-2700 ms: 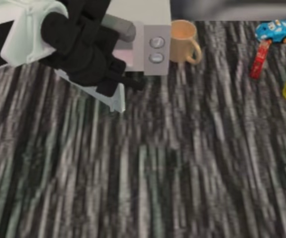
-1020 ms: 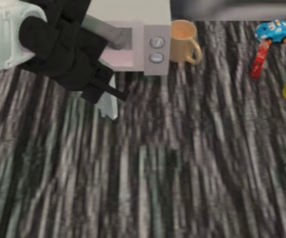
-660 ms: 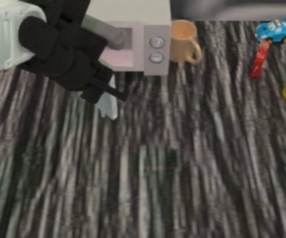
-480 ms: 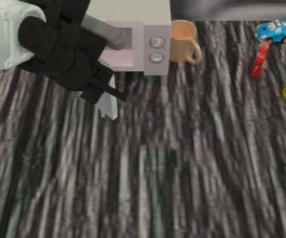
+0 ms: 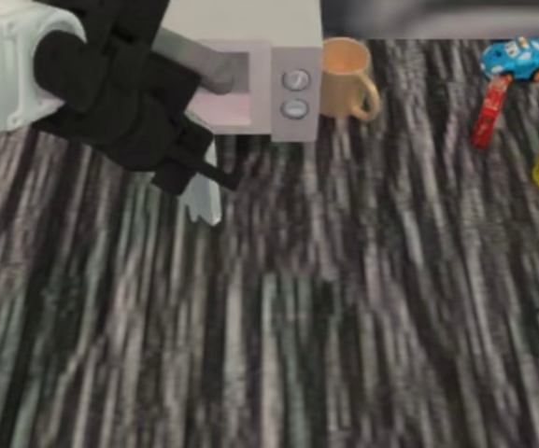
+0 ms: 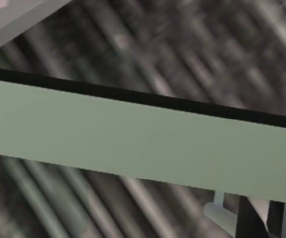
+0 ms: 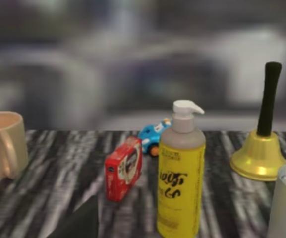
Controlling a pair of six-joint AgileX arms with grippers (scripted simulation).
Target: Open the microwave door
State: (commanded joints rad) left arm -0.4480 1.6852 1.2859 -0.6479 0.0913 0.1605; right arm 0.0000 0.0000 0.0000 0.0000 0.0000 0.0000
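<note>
With the flat off-white microwave door [image 5: 204,191] swung out from the front of the small off-white boxy microwave [image 5: 260,56], the opening is judged to be largely done. The pale cavity is exposed beside the narrow panel with two round silver knobs, at the far left of the worktop in the top view. The door's free edge is seen jutting toward the near side, and in the left wrist view it fills the frame as a pale green band [image 6: 143,144] edged in black. The left end effector [image 5: 199,168] is placed right at that door, but whether it is clamped or spread cannot be told. What is left, at most, is a little more swing and a release. The right arm is not seen from above.

The dark, grey-streaked worktop [image 5: 344,317] also carries a tan mug [image 5: 348,79], a blue toy car [image 5: 519,58], a red box [image 5: 487,112] and a yellow pump bottle [image 7: 180,183]. A brass bell [image 7: 261,148] is seen too, and the room behind is blurred.
</note>
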